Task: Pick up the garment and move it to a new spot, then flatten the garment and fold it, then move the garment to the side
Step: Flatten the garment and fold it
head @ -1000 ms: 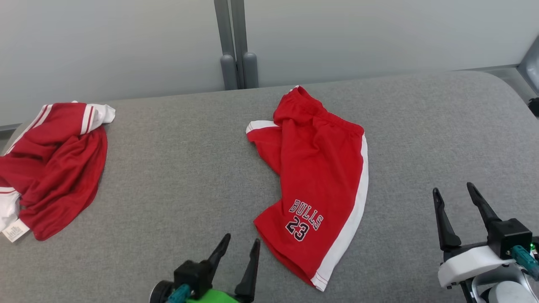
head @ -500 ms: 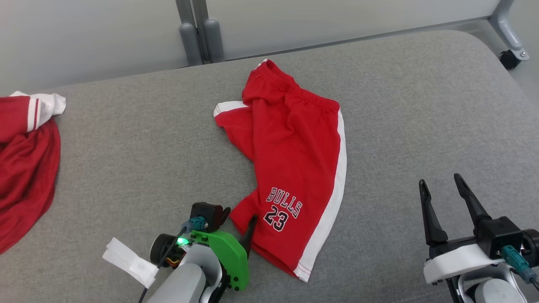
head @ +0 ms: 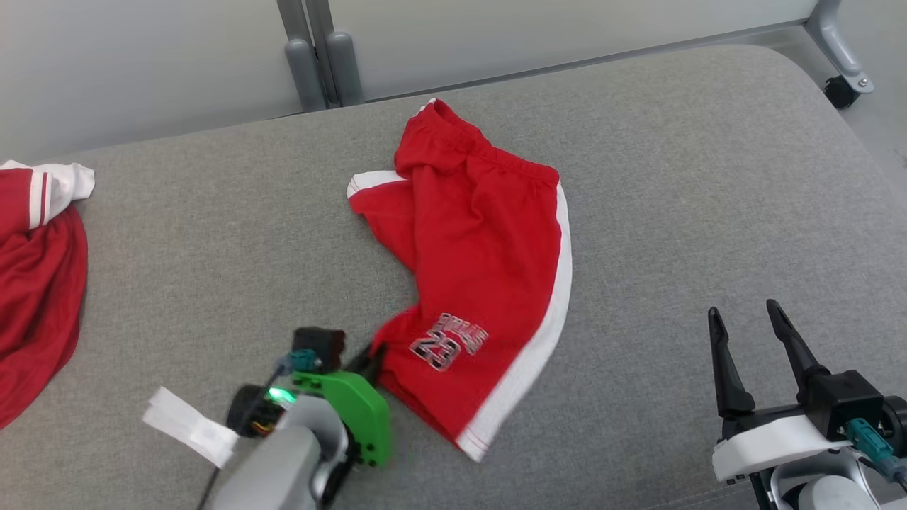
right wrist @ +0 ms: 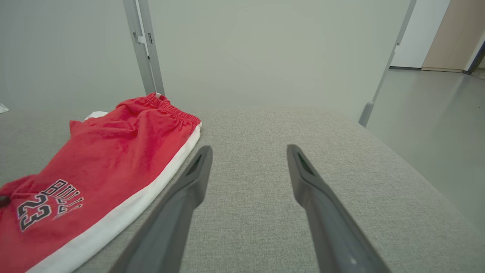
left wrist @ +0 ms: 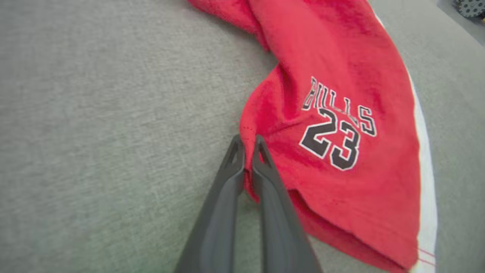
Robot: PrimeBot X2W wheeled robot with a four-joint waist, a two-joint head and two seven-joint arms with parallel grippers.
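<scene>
Left gripper [left wrist: 247, 142] forward, jaws newly tight on a hem of the red shorts [head: 482, 241]; right gripper [head: 742, 309] wide-jawed, empty.

Red shorts [head: 482, 241] with a white side stripe lie rumpled in the middle of the grey surface [head: 673, 184], waistband toward the far edge. The left tool [head: 371, 356] sits at the near left leg hem, its dark fingers apparently pinched on the cloth, though blur makes the grip hard to read. The right tool [head: 742, 310] hovers at lower right, fingers spread, apart from the shorts. Another red-and-white garment [head: 35, 283] lies at the left edge.
</scene>
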